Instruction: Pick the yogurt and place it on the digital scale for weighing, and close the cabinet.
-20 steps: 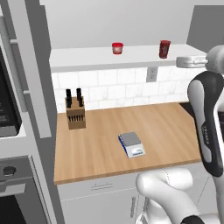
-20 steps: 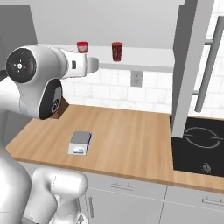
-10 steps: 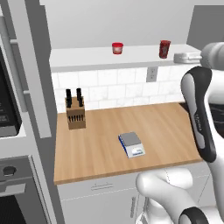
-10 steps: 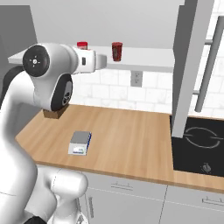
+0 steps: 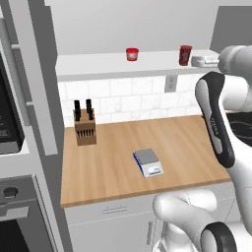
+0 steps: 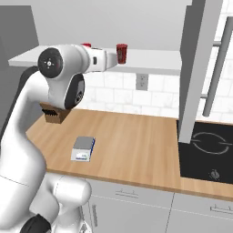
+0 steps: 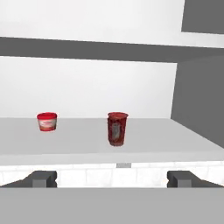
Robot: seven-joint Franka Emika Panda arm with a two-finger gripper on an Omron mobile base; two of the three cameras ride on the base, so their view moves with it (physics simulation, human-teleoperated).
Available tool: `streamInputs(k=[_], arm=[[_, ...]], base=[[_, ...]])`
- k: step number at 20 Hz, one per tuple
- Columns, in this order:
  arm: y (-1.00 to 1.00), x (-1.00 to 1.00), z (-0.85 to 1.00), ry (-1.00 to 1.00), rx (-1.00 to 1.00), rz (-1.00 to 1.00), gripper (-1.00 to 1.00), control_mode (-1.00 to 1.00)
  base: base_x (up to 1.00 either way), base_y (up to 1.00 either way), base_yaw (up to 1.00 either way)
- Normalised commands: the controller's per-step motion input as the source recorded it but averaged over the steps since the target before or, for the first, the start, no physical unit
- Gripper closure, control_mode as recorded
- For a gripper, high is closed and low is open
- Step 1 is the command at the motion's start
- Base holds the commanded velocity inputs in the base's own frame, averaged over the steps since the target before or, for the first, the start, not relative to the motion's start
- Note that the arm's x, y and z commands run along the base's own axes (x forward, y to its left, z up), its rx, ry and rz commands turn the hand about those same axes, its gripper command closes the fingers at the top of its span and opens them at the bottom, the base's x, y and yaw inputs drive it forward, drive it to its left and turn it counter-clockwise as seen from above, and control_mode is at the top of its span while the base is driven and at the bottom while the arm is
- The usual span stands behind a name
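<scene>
The yogurt (image 7: 117, 128), a dark red tapered cup, stands on the shelf (image 7: 78, 144) of the open cabinet, straight ahead of my gripper (image 7: 111, 178) and still some way off. The gripper is open and empty, its fingertips (image 7: 41, 178) spread wide. From the left base, my gripper (image 5: 196, 61) hovers at shelf height just right of the yogurt (image 5: 185, 55). From the right base, my gripper (image 6: 113, 58) sits just left of the yogurt (image 6: 121, 53). The digital scale (image 5: 148, 163) lies bare on the wooden counter (image 5: 108, 167). One cabinet door (image 6: 198, 68) hangs open.
A brighter red cup (image 5: 132, 54) stands on the shelf left of the yogurt. A knife block (image 5: 84, 125) sits at the counter's back left. A black cooktop (image 6: 207, 150) lies to the right, below the open door. Another open cabinet door (image 5: 32, 83) stands at the left.
The arm has swung and its hand has risen and moved closer to the yogurt on the shelf. The jaws stayed open. The yogurt, cup and scale have not moved.
</scene>
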Motion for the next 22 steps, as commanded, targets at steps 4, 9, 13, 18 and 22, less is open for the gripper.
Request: streamInputs(k=[4,9,13,18,22], arm=[[-0.02,0.68,0.00,-0.04,0.00,0.02,-1.00,-1.00],[-0.09,0.60,0.00,-0.04,0.00,0.01,-1.00,-1.00],[-0.25,0.40,0.00,-0.03,0.00,0.00,-1.00,-1.00],[-0.07,0.47,0.00,-0.01,0.00,0.00,-1.00,-1.00],[0.00,0.54,-0.08,0.00,0.00,0.01,-1.00,-1.00]], base=[[0.00,0.00,0.00],[0.00,0.00,0.00],[0.00,0.00,0.00],[0.00,0.00,0.00],[0.00,0.00,0.00]])
